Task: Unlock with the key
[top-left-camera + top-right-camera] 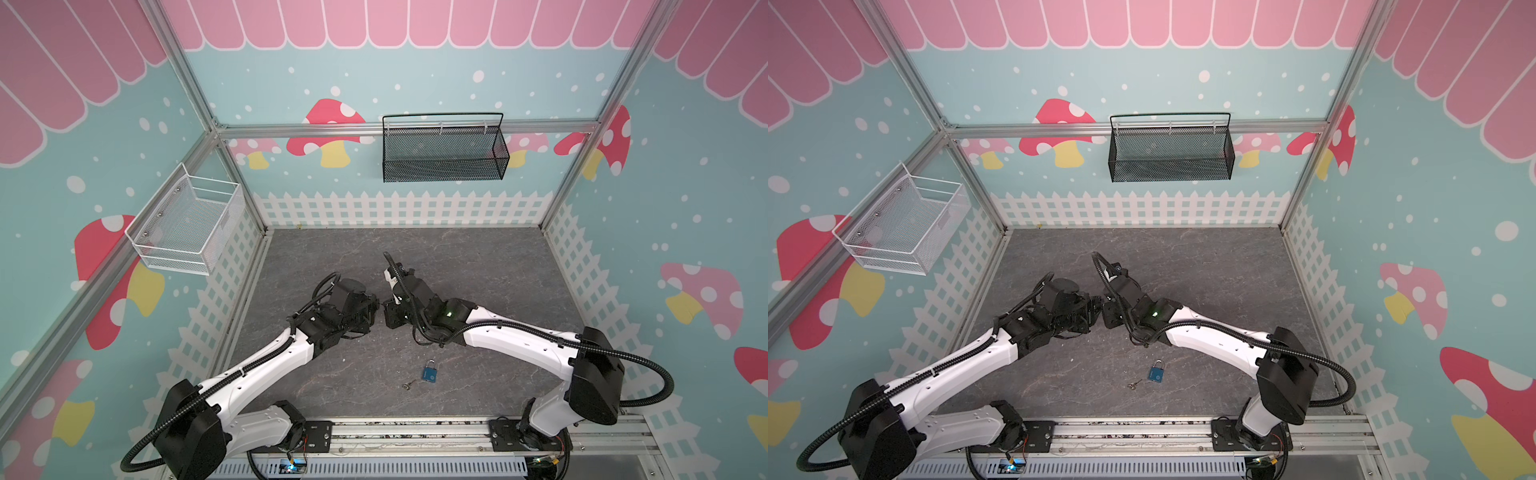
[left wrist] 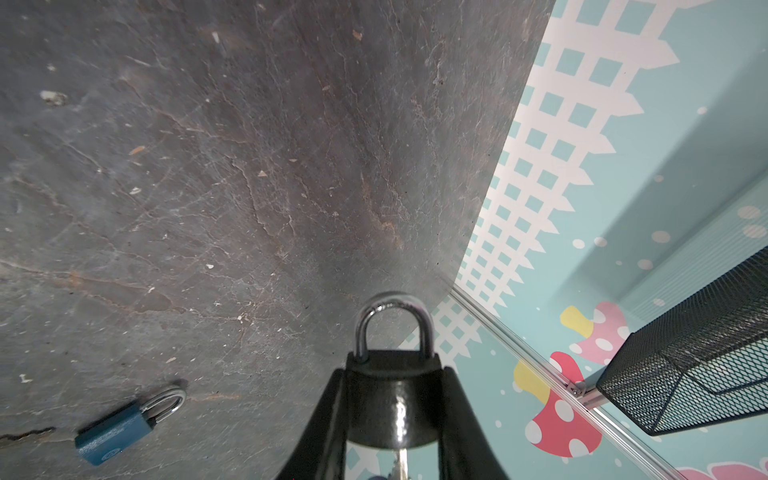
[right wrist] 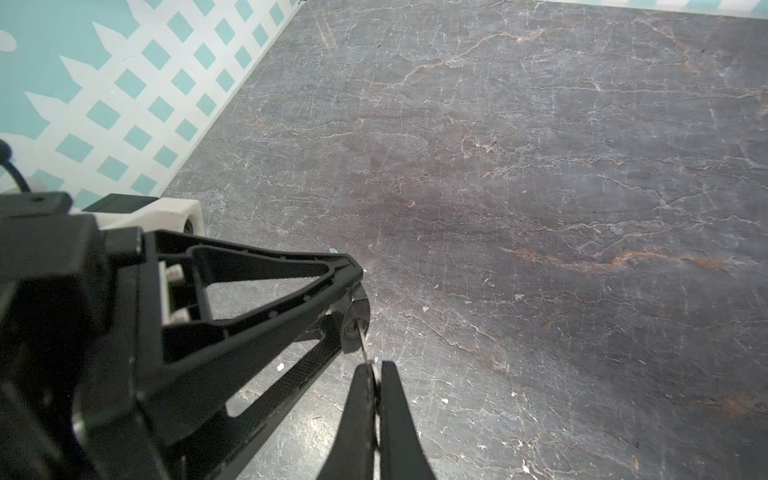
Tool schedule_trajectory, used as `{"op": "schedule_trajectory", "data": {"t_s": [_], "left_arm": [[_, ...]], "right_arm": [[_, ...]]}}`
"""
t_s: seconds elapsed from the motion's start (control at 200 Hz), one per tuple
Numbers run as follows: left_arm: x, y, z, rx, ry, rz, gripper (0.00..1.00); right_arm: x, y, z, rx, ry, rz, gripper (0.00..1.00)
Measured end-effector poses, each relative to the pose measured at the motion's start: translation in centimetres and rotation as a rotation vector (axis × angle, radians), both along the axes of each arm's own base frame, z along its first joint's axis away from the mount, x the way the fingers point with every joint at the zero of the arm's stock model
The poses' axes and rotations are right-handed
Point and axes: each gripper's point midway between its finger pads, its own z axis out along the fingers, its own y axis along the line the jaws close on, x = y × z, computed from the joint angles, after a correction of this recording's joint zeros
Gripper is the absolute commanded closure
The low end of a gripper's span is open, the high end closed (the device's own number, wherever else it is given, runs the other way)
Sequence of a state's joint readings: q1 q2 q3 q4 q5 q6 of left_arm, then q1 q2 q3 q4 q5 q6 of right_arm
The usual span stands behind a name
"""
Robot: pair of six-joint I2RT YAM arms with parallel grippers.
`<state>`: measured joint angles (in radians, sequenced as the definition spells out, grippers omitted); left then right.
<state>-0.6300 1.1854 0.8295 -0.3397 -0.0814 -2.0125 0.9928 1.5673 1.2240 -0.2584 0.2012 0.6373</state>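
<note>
Close under its wrist camera, the left hand [image 2: 392, 370] is clamping the black padlock [image 2: 392, 409], mid-frame in both top views; just right, the right hand [image 3: 377, 368] is pinching the key [image 3: 363, 343], blade pointing leftward at the lock's base.

The black padlock [image 2: 392, 399], shackle [image 2: 390, 300] closed, has the key's tip at its keyhole.
</note>
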Motion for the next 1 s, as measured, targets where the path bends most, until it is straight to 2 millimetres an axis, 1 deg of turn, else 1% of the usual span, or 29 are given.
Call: {"op": "schedule_trajectory", "data": {"t_s": [0.2, 0.53, 0.775, 0.885, 0.996], "left_arm": [[-0.2, 0.2, 0.2, 0.0, -0.001, 0.006, 1.0], [-0.1, 0.2, 0.3, -0.007, -0.004, 0.014, 1.0], [-0.1, 0.5, 0.3, 0.004, 0.001, 0.022, 1.0], [0.1, 0.7, 0.3, 0.01, -0.002, 0.038, 1.0], [0.6, 0.5, 0.2, 0.011, 0.005, 0.046, 1.0]], "right_arm": [[-0.2, 0.2, 0.1, -0.006, -0.016, -0.005, 1.0], [0.0, 0.2, 0.2, -0.008, -0.037, -0.006, 1.0], [-0.2, 0.9, 0.0, 0.003, -0.07, 0.034, 1.0], [-0.2, 1.4, 0.1, 0.04, -0.069, 0.064, 1.0], [0.2, 1.3, -0.1, 0.048, -0.064, 0.063, 1.0]]}}
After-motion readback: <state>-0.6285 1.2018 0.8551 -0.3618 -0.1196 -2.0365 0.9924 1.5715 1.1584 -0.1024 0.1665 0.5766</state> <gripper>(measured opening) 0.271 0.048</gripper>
